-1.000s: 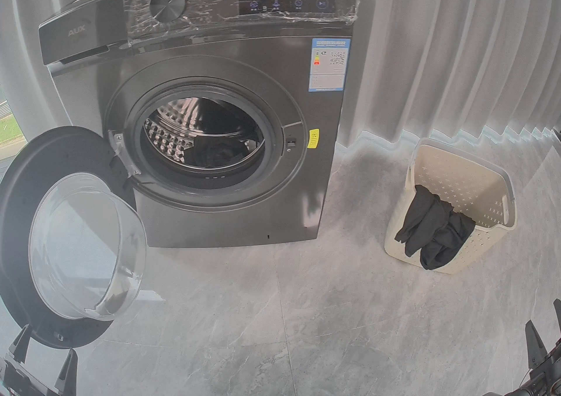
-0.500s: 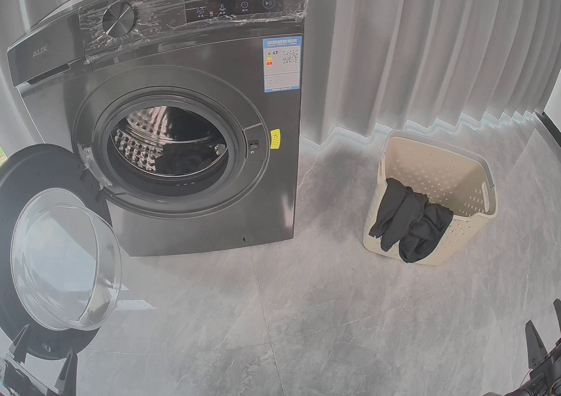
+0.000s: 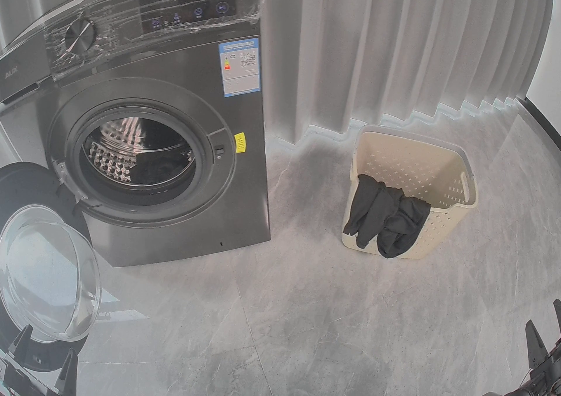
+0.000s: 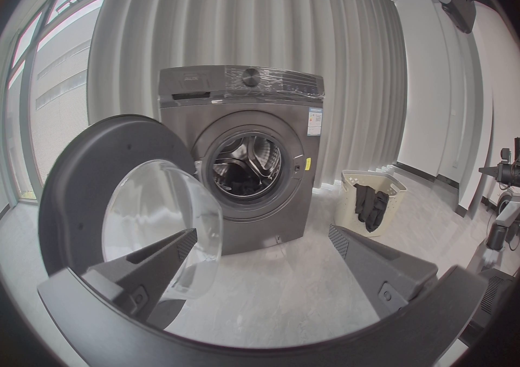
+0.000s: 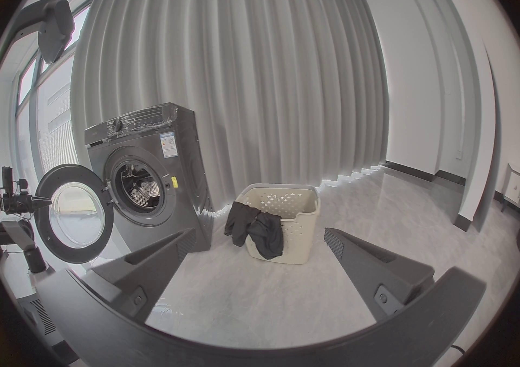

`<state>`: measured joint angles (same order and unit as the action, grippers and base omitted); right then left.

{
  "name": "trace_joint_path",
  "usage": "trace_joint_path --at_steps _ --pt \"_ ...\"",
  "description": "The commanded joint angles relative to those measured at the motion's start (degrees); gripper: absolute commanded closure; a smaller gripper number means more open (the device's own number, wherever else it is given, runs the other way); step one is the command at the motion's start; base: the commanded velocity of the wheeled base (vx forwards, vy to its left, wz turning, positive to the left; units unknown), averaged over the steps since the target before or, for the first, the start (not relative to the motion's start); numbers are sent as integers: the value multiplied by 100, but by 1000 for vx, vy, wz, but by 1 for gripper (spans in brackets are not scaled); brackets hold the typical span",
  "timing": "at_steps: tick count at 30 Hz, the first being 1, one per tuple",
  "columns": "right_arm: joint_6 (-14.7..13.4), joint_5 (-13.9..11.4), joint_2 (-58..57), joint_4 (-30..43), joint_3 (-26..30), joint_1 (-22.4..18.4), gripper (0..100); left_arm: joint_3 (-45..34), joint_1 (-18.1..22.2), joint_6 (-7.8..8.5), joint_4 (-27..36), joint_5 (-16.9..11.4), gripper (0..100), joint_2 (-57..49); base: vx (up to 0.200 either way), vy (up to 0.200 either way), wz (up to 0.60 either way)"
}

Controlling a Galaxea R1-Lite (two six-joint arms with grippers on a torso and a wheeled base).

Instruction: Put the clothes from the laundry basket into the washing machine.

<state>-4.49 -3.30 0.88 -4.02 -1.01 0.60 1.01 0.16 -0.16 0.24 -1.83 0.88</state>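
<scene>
While the left gripper (image 4: 261,232) and right gripper (image 5: 259,232) are spread wide with nothing in them, the black clothes (image 3: 385,222) hang over the laundry basket's (image 3: 447,222) front rim. Left of it stands the washing machine (image 3: 175,64), its round door (image 3: 35,274) swung out near the left gripper. A white curtain (image 3: 397,35) hangs behind.

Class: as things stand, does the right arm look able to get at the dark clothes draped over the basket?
Probably not from here: nothing blocks it, but a stretch of bare floor separates the open right tool from the dark clothes on the basket.
</scene>
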Motion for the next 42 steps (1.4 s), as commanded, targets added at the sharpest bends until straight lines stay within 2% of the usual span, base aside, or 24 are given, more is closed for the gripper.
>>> trace_joint_path --at_steps 1,10,19,42 --pt "0 5 -79 -2 101 2 0 -92 2 -2 2 -2 0 -88 0 0 0" --pt "0 -4 -79 -2 101 2 0 -92 2 -2 2 -2 0 -79 0 0 0" --pt "0 5 -79 -2 101 2 0 -92 2 -2 2 -2 0 -79 0 0 -600" --pt "-44 -21 -79 -2 101 2 0 -92 11 7 2 16 0 -79 0 0 0"
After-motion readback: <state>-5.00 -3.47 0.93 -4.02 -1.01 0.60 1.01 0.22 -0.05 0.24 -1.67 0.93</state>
